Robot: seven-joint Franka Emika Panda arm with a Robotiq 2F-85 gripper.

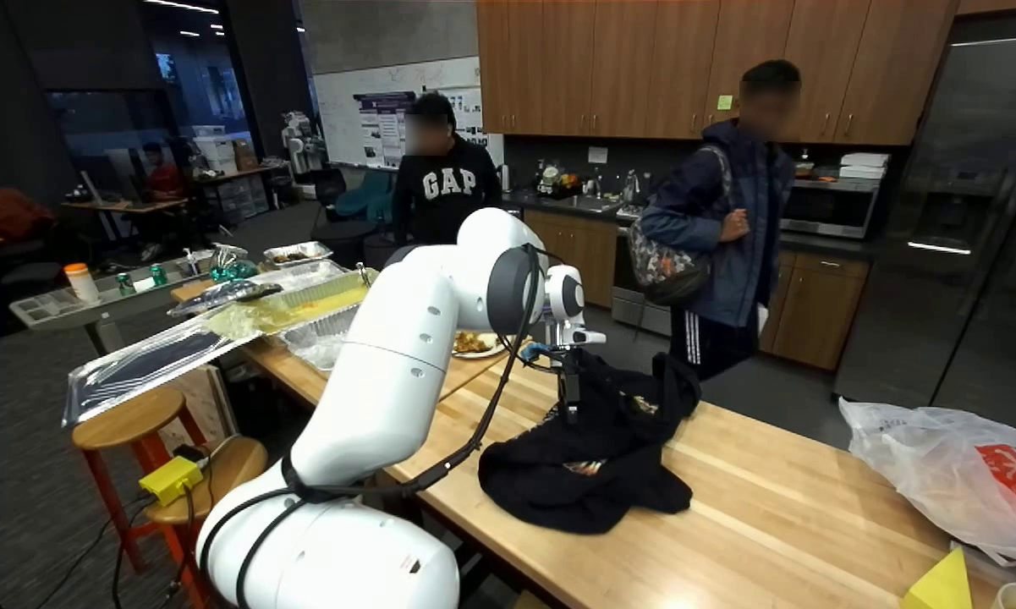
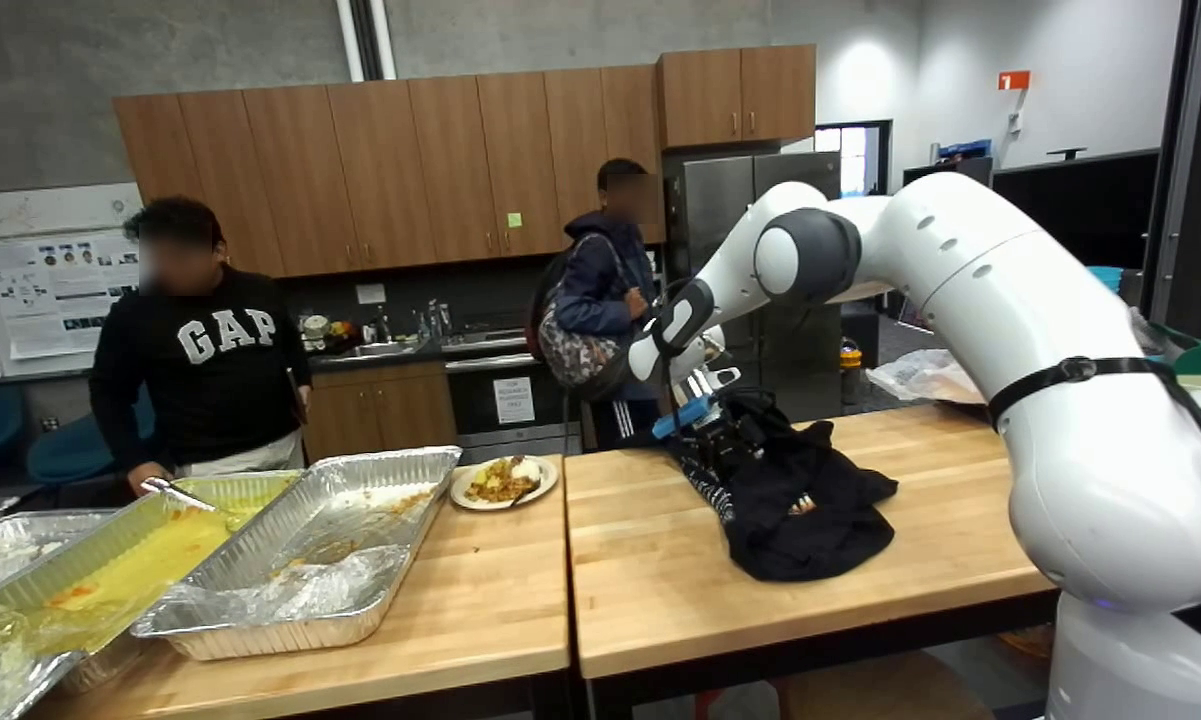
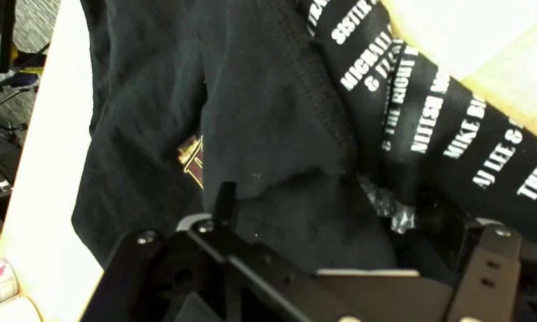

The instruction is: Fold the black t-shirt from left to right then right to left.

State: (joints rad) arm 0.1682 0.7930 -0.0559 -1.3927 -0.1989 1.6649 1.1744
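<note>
The black t-shirt (image 1: 613,499) lies bunched and partly folded on the wooden table, and both exterior views show it. Bits of its coloured print (image 2: 803,505) peek out between folds. White lettering (image 3: 431,116) runs along one side of the cloth in the wrist view. My gripper (image 3: 340,203) points down over the shirt with its jaws spread wide. Black fabric lies between and beneath the fingers (image 3: 226,199), but they are not closed on it. In an exterior view the gripper (image 1: 570,410) stands low against the cloth; whether the tips touch it I cannot tell.
A white plastic bag (image 1: 939,474) and a yellow object (image 1: 943,584) sit toward one end of the table (image 1: 778,524). Beyond the other end are a plate of food (image 2: 505,483) and foil trays (image 2: 360,610). Two people (image 2: 210,350) stand behind the tables.
</note>
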